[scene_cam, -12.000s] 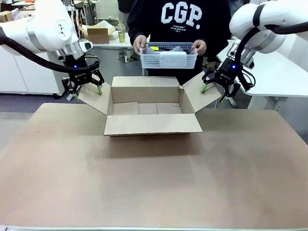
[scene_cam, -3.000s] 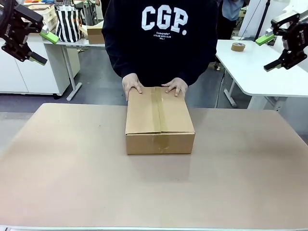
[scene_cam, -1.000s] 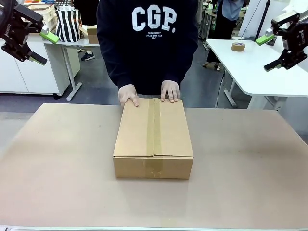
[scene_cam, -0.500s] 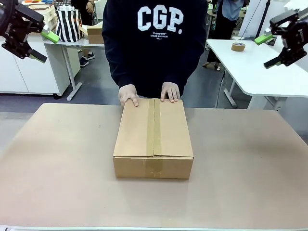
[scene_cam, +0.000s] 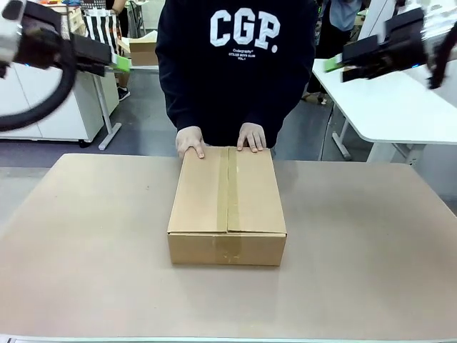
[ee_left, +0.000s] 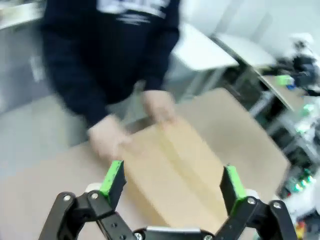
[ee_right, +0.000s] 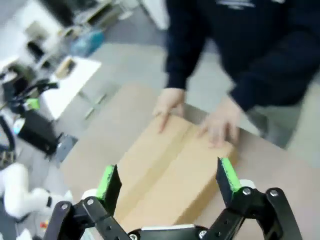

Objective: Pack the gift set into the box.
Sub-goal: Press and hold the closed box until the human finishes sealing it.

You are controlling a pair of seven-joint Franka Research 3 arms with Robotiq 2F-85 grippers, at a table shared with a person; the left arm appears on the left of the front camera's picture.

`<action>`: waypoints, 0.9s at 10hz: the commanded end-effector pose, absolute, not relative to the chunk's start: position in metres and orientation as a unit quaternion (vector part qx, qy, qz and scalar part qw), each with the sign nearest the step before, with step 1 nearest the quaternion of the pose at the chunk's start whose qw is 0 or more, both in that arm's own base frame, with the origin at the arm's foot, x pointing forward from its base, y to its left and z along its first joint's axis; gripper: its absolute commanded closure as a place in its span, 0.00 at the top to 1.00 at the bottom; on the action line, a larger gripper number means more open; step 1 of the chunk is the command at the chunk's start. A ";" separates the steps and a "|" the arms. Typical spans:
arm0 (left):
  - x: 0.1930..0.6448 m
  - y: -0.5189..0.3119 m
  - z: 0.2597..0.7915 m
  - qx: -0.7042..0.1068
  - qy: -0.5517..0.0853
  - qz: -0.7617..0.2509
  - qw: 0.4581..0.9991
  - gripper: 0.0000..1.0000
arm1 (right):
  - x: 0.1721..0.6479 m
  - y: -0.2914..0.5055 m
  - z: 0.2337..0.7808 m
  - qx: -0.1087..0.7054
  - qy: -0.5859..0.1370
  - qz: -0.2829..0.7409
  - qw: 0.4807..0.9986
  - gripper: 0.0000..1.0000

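the box (scene_cam: 228,207) lies in the middle of the desk (scene_cam: 86,243), nearer the far side, where the person (scene_cam: 235,64) stands. its top flaps are shut flat. a strip of brown tape (scene_cam: 223,187) runs along the centre seam and over onto the front face. the person's right hand (scene_cam: 191,141) and left hand (scene_cam: 252,136) rest side by side on the far edge of the box top.

the left jaws are at the top left of the front view, well above the desk and well apart from the box. they are smeared by motion blur, and one green pad (scene_cam: 120,63) points toward the middle. the left wrist view shows them spread wide with nothing between the pads, and the box and the person's hands show blurred on the desk below.

the right jaws are high at the top right, above a white side table (scene_cam: 385,107). they are blurred too, with a green tip pointing inward. the right wrist view shows them gaping wide as well and holding nothing. that view looks down on the taped top of the box, with both hands at its far edge.
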State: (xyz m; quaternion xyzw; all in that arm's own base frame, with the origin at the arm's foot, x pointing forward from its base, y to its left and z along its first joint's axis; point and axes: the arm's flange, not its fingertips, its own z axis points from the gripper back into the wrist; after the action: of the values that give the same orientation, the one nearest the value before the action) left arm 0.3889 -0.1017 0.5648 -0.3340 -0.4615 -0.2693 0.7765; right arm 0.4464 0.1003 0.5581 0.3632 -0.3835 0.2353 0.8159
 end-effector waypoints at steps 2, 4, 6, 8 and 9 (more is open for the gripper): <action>0.405 -0.126 0.515 -0.500 -0.320 -0.427 0.682 1.00 | 0.441 0.133 0.509 0.457 -0.252 0.357 0.775 1.00; 0.406 -0.125 0.499 -0.444 -0.208 -0.463 0.738 1.00 | 0.430 0.127 0.492 0.434 -0.124 0.383 0.806 1.00; 0.383 -0.150 0.512 -0.486 -0.351 -0.401 0.693 1.00 | 0.427 0.155 0.500 0.473 -0.250 0.354 0.767 1.00; 0.391 -0.141 0.493 -0.494 -0.294 -0.412 0.707 1.00 | 0.425 0.147 0.485 0.477 -0.197 0.361 0.777 1.00; 0.397 -0.168 0.470 -0.442 -0.338 -0.466 0.688 1.00 | 0.437 0.173 0.466 0.463 -0.207 0.441 0.740 1.00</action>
State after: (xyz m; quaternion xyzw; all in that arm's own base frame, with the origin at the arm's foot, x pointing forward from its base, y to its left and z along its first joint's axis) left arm 0.3886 -0.1514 0.4987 -0.4755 -0.3217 -0.4256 0.6995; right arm 0.4261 0.1560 0.4874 0.4736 -0.2124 0.3804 0.7654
